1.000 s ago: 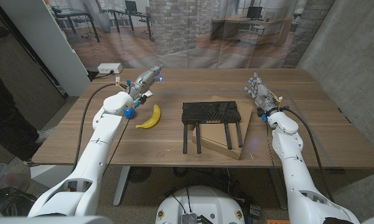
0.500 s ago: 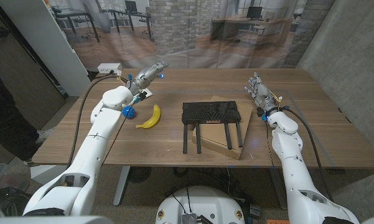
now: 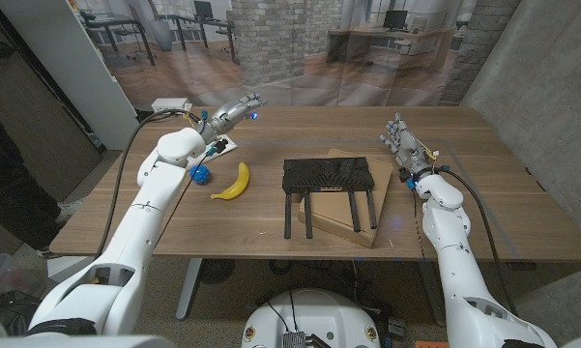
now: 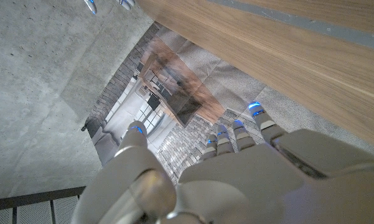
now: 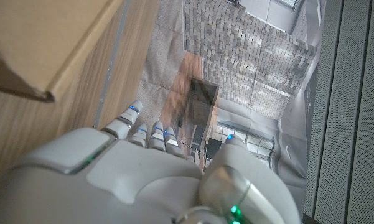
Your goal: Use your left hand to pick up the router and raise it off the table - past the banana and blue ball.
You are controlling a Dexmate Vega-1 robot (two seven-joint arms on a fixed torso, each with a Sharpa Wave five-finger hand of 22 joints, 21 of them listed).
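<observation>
The router sits untouched on its box. The left robot hand is empty, fingers apart, far off. Nothing is lifted yet.

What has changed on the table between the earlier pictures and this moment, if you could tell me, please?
The left hand has lifted and swung toward the table's far edge, away from the banana and the blue ball; it holds nothing, fingers extended. The ball, earlier partly hidden by the arm, now shows clearly. The router on its cardboard box, the banana and the right hand stayed where they were.
</observation>
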